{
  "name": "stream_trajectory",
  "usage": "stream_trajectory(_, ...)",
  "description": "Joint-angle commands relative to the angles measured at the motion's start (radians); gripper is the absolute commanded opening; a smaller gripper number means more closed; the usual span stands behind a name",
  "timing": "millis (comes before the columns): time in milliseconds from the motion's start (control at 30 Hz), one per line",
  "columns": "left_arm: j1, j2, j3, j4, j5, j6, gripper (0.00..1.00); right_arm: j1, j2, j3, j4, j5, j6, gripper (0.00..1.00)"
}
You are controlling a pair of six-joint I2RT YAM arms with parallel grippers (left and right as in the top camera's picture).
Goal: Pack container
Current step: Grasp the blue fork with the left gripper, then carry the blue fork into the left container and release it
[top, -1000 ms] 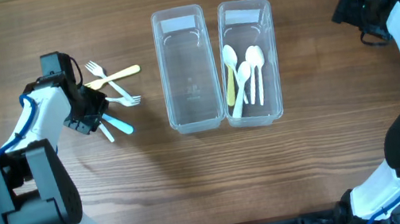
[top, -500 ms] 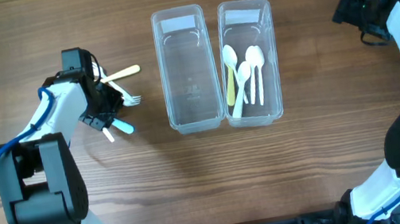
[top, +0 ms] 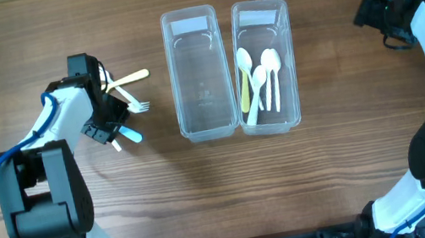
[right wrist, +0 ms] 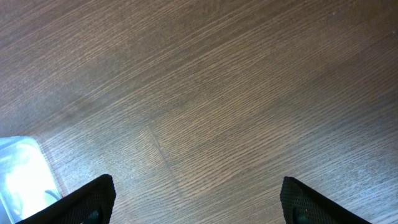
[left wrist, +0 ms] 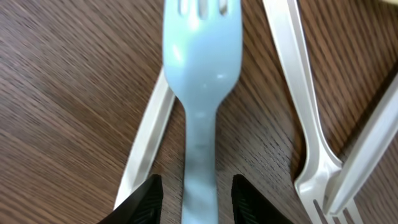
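On your table [top: 206, 188] stand two clear containers [top: 198, 74], the right holding three white spoons [top: 270, 63], one yellow. Your right gripper [right wrist: 199, 199] gapes wide; your left gripper [left wrist: 196, 194] straddles, unclosed, one blue fork [left wrist: 202, 56] on the wood

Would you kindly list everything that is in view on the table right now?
left container: one, clear, table centre, empty
right container: one, clear, beside the left one, holding cutlery
spoons: three, white, in the right container
packed yellow utensil: one, yellow, left of the spoons, head hidden
blue fork: one, light blue, in the pile left of the containers
white forks: at least two, white, same pile
loose yellow utensil: one, yellow, far edge of the pile
table: one, brown wood
left gripper: one, black, open astride the blue fork's handle
right gripper: one, black, open over bare table
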Motion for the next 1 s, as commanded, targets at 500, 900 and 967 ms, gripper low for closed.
stream_trajectory(500,0.000,0.031,0.008,0.055,-0.056,-0.013,0.34,0.002,0.018,-0.010,-0.003,-0.016,-0.002,0.81)
stream_trajectory(900,0.000,0.073,0.007,0.056,-0.003,-0.012,0.13,0.002,0.018,-0.010,-0.002,-0.016,-0.002,0.80)
stream_trajectory(967,0.000,0.070,0.014,0.051,0.005,-0.005,0.06,0.002,0.018,-0.010,-0.002,-0.016,-0.001,0.80)
